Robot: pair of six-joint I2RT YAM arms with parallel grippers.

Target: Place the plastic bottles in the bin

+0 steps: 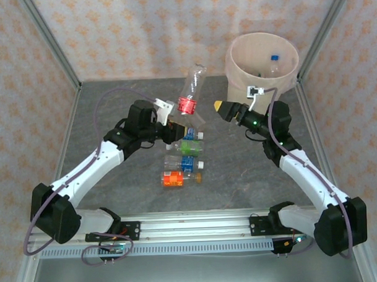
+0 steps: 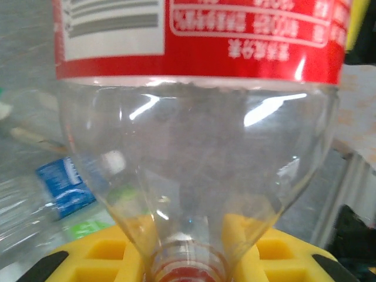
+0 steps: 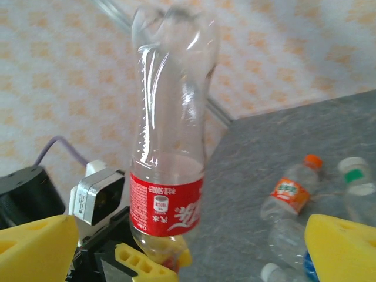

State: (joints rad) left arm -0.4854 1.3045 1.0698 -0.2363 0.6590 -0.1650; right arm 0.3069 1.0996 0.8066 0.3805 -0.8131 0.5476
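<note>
Over the table, left gripper grips a red-labelled bottle by its neck; right gripper gapes wide.

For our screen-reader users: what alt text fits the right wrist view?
The left gripper holds a red-labelled bottle upside down by its neck before a patterned wall. The right gripper, open, flanks the foreground; other bottles lie on the grey table.

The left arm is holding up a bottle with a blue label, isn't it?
No, the label is red, not blue. The left gripper does hold the bottle up, by its neck. The right wrist view shows the red label clearly.
</note>
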